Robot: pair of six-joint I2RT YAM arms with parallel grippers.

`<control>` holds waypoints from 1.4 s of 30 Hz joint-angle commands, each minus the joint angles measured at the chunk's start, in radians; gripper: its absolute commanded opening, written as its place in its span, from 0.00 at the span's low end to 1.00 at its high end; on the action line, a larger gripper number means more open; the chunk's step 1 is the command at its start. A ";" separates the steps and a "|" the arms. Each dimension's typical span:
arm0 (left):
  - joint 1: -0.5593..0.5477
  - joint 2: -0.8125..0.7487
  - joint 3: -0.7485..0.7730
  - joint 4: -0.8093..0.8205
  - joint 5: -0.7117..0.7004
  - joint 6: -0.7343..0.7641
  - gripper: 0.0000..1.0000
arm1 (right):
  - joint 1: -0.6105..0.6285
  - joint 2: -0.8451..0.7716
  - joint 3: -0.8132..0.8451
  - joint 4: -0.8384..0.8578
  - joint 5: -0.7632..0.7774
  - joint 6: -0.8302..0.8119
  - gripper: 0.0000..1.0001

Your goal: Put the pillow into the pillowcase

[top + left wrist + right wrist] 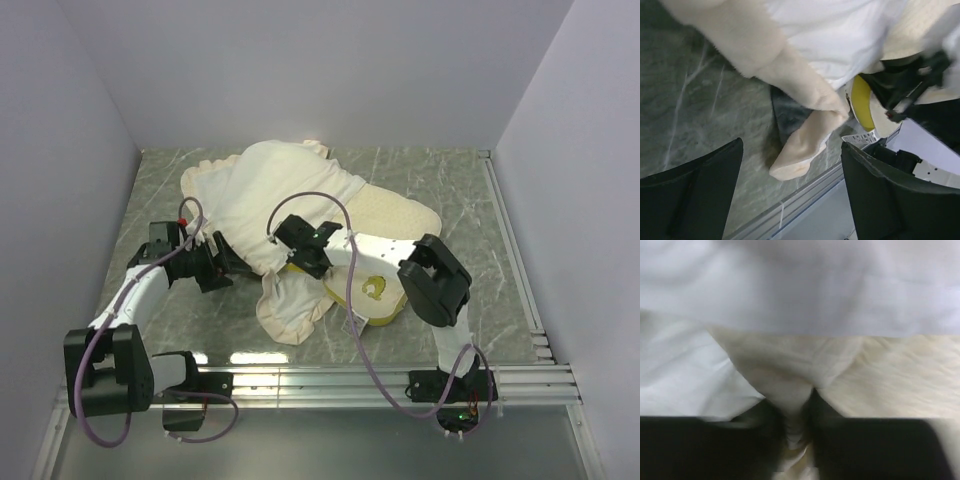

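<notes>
The pillowcase (290, 180) lies bunched in the middle of the table, white face up, with its ruffled trim (290, 310) trailing toward the near edge. The pillow (395, 212) sticks out from under it on the right, showing its dimpled top and its yellow edge with the round mark (372, 288). My right gripper (300, 256) is shut on a fold of pillowcase fabric (797, 390), pinched between the fingers (799, 432). My left gripper (228, 262) is at the pillowcase's left edge. It is open and empty (792, 195), with a ruffle end (800, 147) hanging ahead of it and the pillow's yellow edge (862, 105) beyond.
Metal rails run along the table's near edge (400, 375) and its right side (512, 250). White walls close in the left, back and right. The right arm's black links (435, 280) lie over the pillow's near corner. Green marbled tabletop (170, 190) shows at the left.
</notes>
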 commanded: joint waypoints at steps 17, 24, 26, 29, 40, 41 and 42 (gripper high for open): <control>-0.243 0.252 -0.107 0.674 0.088 -0.374 0.07 | -0.086 -0.070 0.207 -0.001 -0.373 0.147 0.00; -0.372 0.145 -0.060 0.594 0.269 -0.367 0.00 | -0.235 -0.006 0.444 0.036 -0.563 0.424 0.00; -0.372 0.114 -0.043 0.556 0.313 -0.309 0.00 | -0.252 -0.003 0.475 0.060 -0.525 0.449 0.00; -0.383 0.134 0.001 0.413 0.393 -0.234 0.00 | -0.287 0.031 0.518 0.076 -0.522 0.524 0.00; -0.406 0.071 0.144 -0.111 0.427 0.276 0.08 | -0.253 0.157 0.319 0.345 -0.658 0.797 0.00; -0.401 0.047 0.184 -0.166 0.398 0.290 0.19 | -0.244 0.175 0.312 0.352 -0.669 0.816 0.00; -0.397 0.036 0.210 -0.197 0.387 0.309 0.41 | -0.243 0.180 0.312 0.349 -0.677 0.819 0.00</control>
